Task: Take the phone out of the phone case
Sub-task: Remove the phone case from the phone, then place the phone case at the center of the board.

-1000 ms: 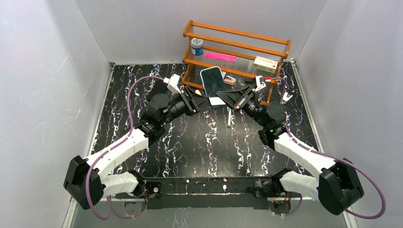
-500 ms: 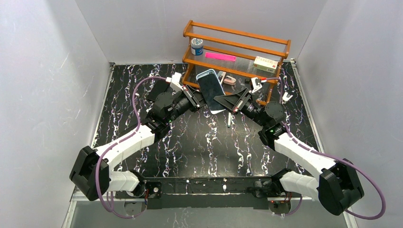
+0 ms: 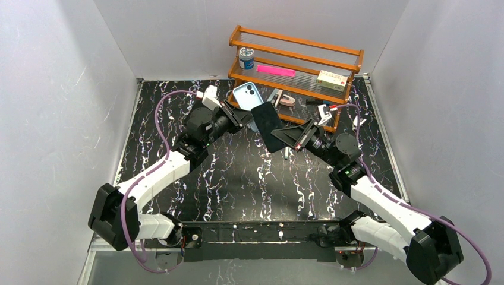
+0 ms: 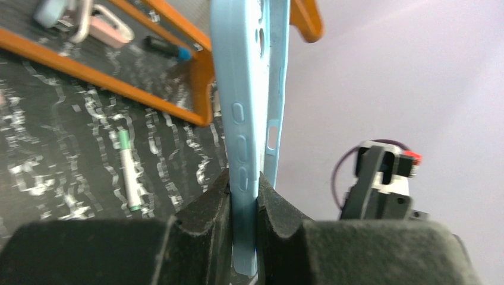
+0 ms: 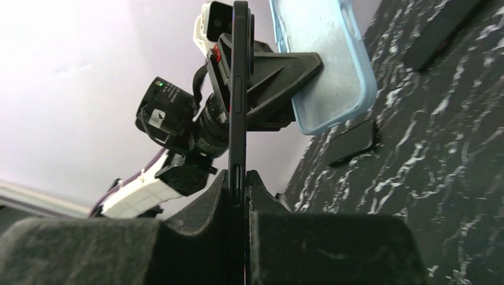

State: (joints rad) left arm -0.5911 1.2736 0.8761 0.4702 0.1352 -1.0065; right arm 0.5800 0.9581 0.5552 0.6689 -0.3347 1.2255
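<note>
**Top view.** The left gripper (image 3: 240, 114) is clamped on the lower end of the light-blue case (image 3: 246, 95). The case is lifted above the table (image 3: 238, 178) near the middle of its far edge, with the camera cut-out at its far end. The right gripper (image 3: 290, 136) grasps the black phone (image 3: 267, 123) by its lower right end. The phone is out of the case and tilted, just to the right of it, and their near corners overlap in this view. A wooden rack (image 3: 297, 44) stands behind both at the far edge. A pen (image 3: 286, 149) lies on the table below the phone.

**Left wrist view.** The fingers (image 4: 205, 208) are pressed onto one wall of the case. The case is seen edge-on and upright, with its side-button bumps facing the camera. The rack's foot and the pen lie to the left, and part of the right arm (image 4: 380, 178) shows at the right.

**Right wrist view.** The fingers (image 5: 270, 208) pinch the phone, seen edge-on as a thin dark bar rising from between them. The case hangs beyond it to the right with its hollow inside facing the camera. It is apart from the phone and held by the left gripper.
</note>
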